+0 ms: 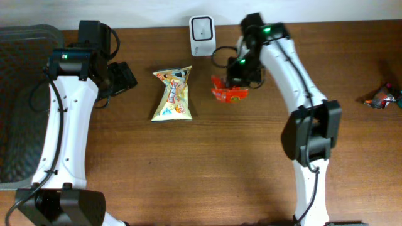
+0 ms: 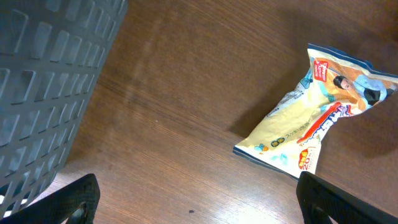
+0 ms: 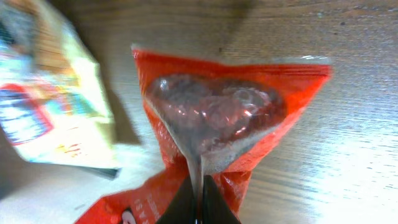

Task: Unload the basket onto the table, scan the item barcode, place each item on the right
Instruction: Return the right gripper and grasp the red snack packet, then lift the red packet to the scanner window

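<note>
My right end effector [image 3: 198, 202] clamped on red packet [image 3: 214, 118], packet near white scanner [image 1: 201, 34]. My left end effector [image 2: 202, 205] wide open, empty. Step, I judge: presenting packet. Next: turn barcode, not visible, toward scanner.

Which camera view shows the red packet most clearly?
Right wrist: the red packet fills the frame, pinched in the right gripper. Overhead shows it small, partly covered. Left wrist shows none of it.
</note>
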### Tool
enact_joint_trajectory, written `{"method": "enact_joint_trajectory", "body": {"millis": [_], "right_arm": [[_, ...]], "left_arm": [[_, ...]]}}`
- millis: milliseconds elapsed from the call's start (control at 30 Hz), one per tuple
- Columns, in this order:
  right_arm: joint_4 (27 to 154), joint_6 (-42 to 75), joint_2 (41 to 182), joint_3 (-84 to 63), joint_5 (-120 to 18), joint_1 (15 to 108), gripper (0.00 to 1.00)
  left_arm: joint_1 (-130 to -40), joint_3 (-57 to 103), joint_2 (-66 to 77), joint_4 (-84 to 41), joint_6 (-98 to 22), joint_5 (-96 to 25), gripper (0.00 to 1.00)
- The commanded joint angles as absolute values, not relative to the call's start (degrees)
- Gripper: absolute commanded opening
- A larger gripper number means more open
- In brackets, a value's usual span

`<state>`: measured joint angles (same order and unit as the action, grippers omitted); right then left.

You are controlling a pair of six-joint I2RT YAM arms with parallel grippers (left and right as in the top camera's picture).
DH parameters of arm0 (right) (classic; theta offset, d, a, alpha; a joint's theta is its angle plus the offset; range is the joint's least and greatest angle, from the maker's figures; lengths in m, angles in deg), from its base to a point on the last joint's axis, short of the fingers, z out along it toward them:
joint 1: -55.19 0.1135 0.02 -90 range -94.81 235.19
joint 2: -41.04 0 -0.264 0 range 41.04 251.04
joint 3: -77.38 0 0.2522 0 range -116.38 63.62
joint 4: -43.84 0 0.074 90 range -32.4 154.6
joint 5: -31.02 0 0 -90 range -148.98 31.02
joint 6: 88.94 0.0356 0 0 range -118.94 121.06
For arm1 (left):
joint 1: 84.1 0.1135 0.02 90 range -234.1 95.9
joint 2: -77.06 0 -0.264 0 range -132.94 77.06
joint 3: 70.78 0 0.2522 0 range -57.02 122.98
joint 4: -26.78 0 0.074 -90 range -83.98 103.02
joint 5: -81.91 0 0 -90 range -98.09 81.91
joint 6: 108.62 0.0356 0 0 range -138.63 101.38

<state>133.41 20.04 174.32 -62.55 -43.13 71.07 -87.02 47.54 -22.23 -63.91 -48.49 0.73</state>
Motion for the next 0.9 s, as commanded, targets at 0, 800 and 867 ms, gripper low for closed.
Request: {"method": "enact_joint_trajectory", "body": {"millis": [0,800,867], "right_arm": [[133.28,20.79,178.23,-62.26,-54.89,74.67,0.08],[127.29,22.58,180.92,-70.96,-56.37,76.88,0.04],[120.91,22.58,180.92,-76.27,-56.48,76.88,0.04]], "left_arm": [[-86.87,47.67,-22.36,-63.95,-49.02,0.70,0.99],[-86.87,47.67,-22.36,-63.95,-49.02,0.73,0.99],[-86.87,47.67,-22.36,-63.95,-49.02,0.73,0.99]]}}
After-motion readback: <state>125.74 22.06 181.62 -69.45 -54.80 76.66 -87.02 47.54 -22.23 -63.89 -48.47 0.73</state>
